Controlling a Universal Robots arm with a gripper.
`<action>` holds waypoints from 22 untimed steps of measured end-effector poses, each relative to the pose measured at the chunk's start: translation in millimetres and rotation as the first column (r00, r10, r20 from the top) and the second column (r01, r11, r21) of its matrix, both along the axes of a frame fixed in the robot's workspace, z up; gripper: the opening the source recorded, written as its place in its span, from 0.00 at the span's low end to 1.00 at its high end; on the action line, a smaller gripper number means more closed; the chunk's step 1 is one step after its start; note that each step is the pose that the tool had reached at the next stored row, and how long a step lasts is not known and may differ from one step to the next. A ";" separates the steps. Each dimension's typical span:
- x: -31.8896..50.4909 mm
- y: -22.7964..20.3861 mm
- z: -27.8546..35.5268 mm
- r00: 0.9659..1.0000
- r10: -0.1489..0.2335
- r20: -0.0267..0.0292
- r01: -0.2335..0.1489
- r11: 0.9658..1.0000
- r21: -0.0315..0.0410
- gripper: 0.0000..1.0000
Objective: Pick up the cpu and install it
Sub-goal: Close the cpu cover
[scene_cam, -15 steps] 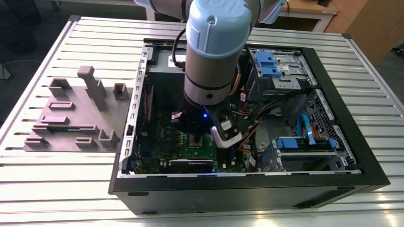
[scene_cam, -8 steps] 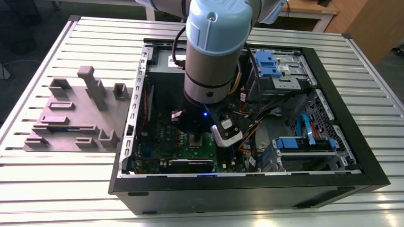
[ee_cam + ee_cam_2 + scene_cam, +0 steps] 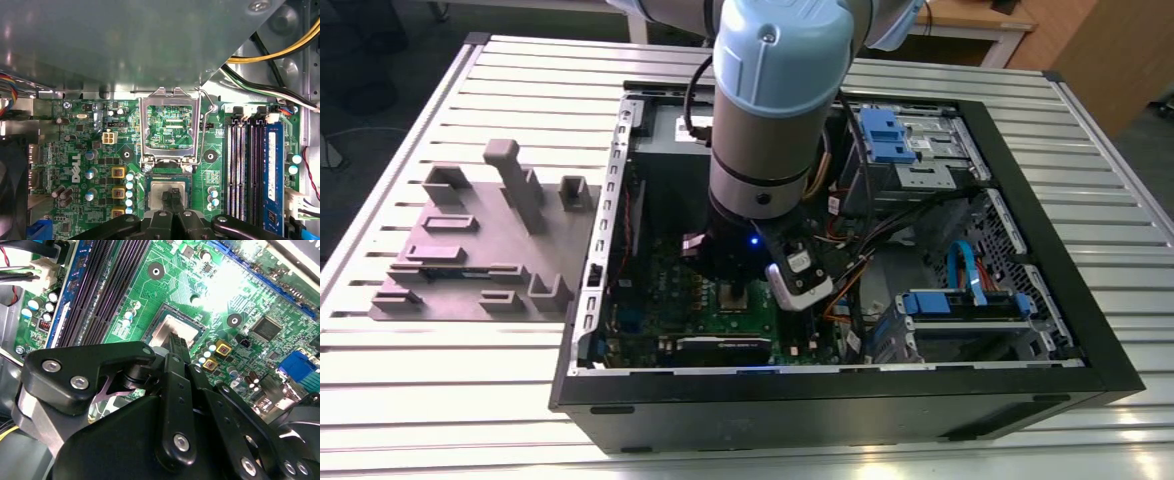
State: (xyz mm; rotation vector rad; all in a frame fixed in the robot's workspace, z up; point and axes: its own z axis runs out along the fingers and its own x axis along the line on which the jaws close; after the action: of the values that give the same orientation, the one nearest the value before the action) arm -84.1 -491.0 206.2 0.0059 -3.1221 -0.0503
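**Cpu [image 3: 156,195] in the socket [image 3: 147,192], frame not closed**

Exterior view: arm [image 3: 767,120] is down inside the computer case [image 3: 1067,330] on the counter [image 3: 454,400], jaws directly over the socket.

Second wrist view: jaws look clenched, tips together, on or just above the cpu's [image 3: 162,329] silver top. Nothing gripped between them that I can see.

First wrist view: cpu lies flat inside the socket. Hinged frame [image 3: 143,125] stands tipped up off the socket, so the chip is unclamped.

Risks: if the tips stick or drag, the chip slides out of the socket. An off-centre push tilts it and bends pins. Can't tell if it's fully seated.
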 end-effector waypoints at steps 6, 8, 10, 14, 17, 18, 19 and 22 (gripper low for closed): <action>0.0 0.0 12.9 1.000 0.000 0.000 0.000 1.000 0.000 0.10; 0.0 0.0 18.9 1.000 0.000 0.000 0.000 1.000 0.000 0.10; 0.0 0.0 24.9 1.000 0.000 0.000 0.000 1.000 0.000 0.10; 0.0 0.0 35.7 1.000 0.000 0.001 0.000 1.000 0.000 0.10; -0.2 0.7 35.9 1.000 0.006 0.003 -0.006 1.000 0.000 0.10; -0.2 1.0 35.9 1.000 0.015 0.003 -0.015 1.000 0.000 0.10; -0.3 1.0 35.9 1.000 0.027 0.003 -0.027 1.000 0.000 0.10; -0.3 1.0 35.9 0.997 0.080 0.003 -0.080 0.997 0.000 0.10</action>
State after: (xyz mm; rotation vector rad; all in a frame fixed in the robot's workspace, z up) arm -84.4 -490.0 242.1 0.1316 -3.1212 -0.0494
